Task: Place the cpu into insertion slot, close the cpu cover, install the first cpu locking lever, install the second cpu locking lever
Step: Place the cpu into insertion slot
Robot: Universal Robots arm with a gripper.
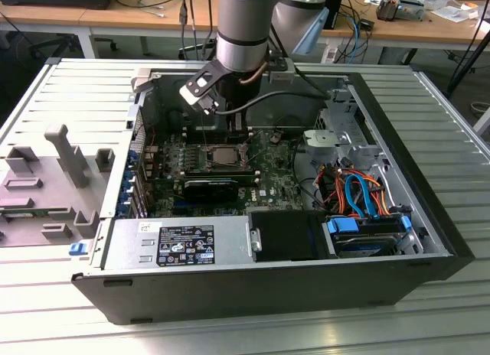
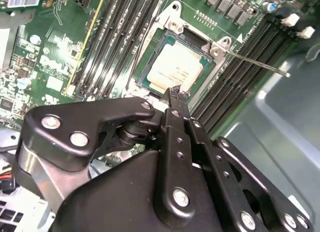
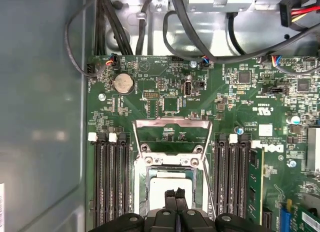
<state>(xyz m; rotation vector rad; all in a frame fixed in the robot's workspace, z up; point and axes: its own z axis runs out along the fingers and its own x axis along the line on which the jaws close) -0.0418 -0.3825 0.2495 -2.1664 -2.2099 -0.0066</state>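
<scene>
The cpu (image 2: pixel 175 69) lies flat in the insertion slot (image 2: pixel 150 59), its silver-grey top facing up; it also shows in the first wrist view (image 3: pixel 160 192). The cpu cover (image 3: pixel 172 124) stands flipped open beyond the slot. One thin metal locking lever (image 2: pixel 260 64) sticks out free beside the slot. My gripper (image 2: pixel 175 93) hangs just over the cpu's near edge, its two black fingers pressed together with nothing between them. In the exterior view the gripper (image 1: pixel 233 137) is down inside the computer case, over the slot (image 1: pixel 223 153).
Black memory slots (image 2: pixel 107 37) run along both sides of the socket on the green board (image 3: pixel 240 107). Cables (image 3: pixel 200 37) cross at the board's edge. The case wall (image 2: pixel 280 122) is close by. A power supply (image 1: pixel 180 244) and drive bay (image 1: pixel 367 236) fill the case's front.
</scene>
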